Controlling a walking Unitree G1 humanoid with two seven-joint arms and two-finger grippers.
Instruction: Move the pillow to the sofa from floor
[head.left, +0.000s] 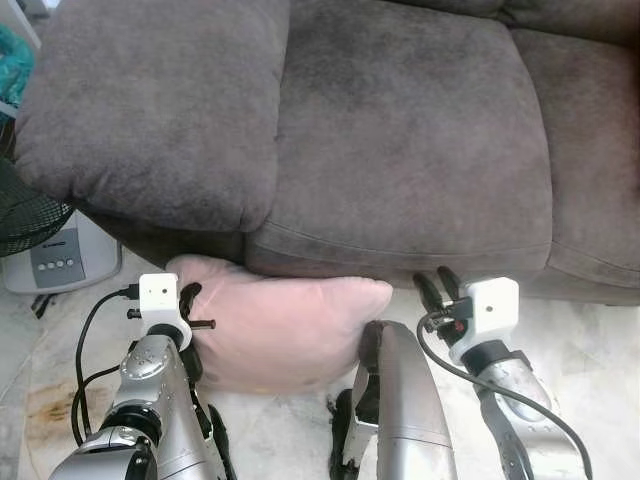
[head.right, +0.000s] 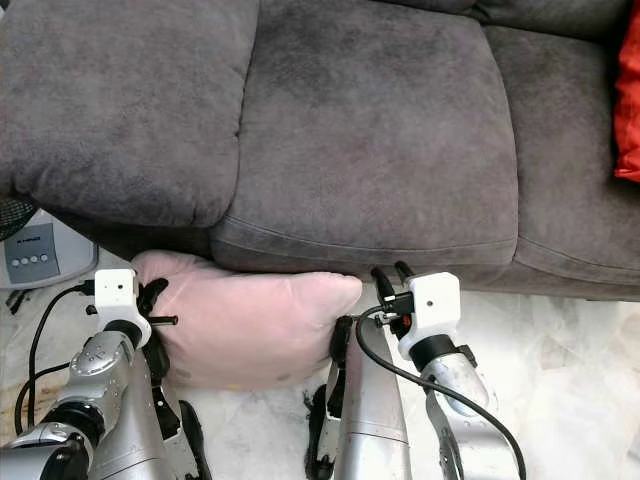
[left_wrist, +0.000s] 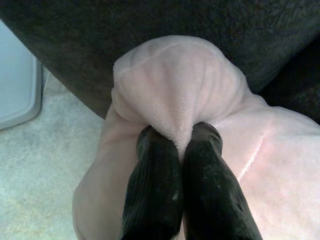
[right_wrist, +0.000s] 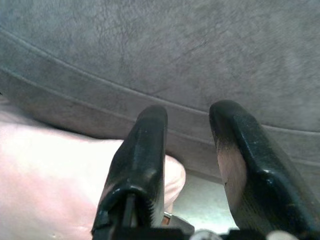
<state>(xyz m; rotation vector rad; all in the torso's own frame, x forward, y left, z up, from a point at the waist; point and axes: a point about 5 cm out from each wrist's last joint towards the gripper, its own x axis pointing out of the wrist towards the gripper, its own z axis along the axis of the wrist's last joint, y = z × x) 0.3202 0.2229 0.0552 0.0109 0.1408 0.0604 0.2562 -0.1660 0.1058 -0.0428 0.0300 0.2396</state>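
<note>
A pale pink pillow (head.left: 280, 330) lies on the marble floor, pressed against the front of the dark grey sofa (head.left: 400, 130). My left gripper (left_wrist: 181, 145) is shut on a fold of the pillow's left corner (left_wrist: 170, 85); from the head it sits at the pillow's left end (head.left: 188, 296). My right gripper (head.left: 437, 285) is open just past the pillow's right corner, close to the sofa's front edge, with nothing between its fingers (right_wrist: 145, 135). The pillow's right corner (right_wrist: 172, 172) lies beside them.
A grey appliance with buttons (head.left: 55, 255) and a black fan grille (head.left: 25, 210) stand at the left, by the sofa arm. A red cushion (head.right: 628, 100) rests on the sofa's right seat. My silver leg (head.left: 400, 400) is below the pillow's right end.
</note>
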